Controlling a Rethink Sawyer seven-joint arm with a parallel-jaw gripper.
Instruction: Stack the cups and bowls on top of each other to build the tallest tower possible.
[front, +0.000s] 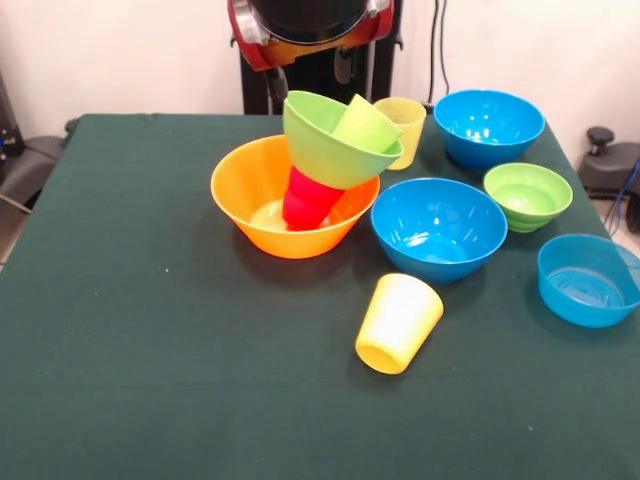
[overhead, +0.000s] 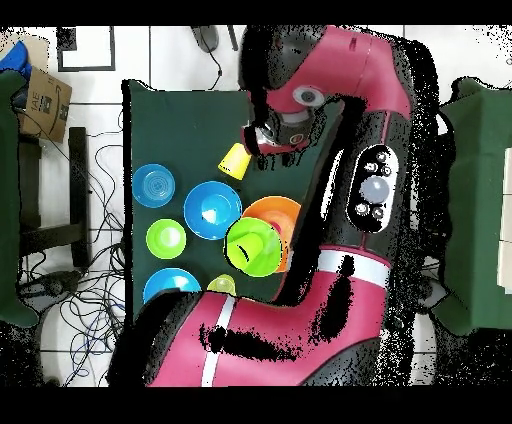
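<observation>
Large orange bowl (front: 262, 200): we saw it left of the desk's (front: 120, 330) centre, toward the far edge, serving as the tower's base.
Red cup (front: 312, 198): it stood mouth-up inside the orange bowl, leaning.
Large lime green bowl (front: 325, 145): it perched tilted on the red cup, with the lime green cup (front: 366, 125) lying inside it.
Paler yellow cup (front: 404, 128): it stood upright just behind the tower, near the far edge.
Bright yellow cup (front: 398, 322): it lay on its side toward the near edge, base facing us.
Medium blue bowls: one (front: 438, 228) sat just right of the orange bowl, the other (front: 488, 127) by the far right corner.
Small green bowl (front: 527, 196): it sat near the right edge.
Small shallow blue bowl (front: 588, 280): it sat at the right edge.
End effector (overhead: 262, 136): in the overhead view it hung above the desk beside the bright yellow cup; we could not tell whether it was open or closed.
Risk: we judged the tilted green bowl likely to slide off the leaning red cup at any nudge or added weight.
</observation>
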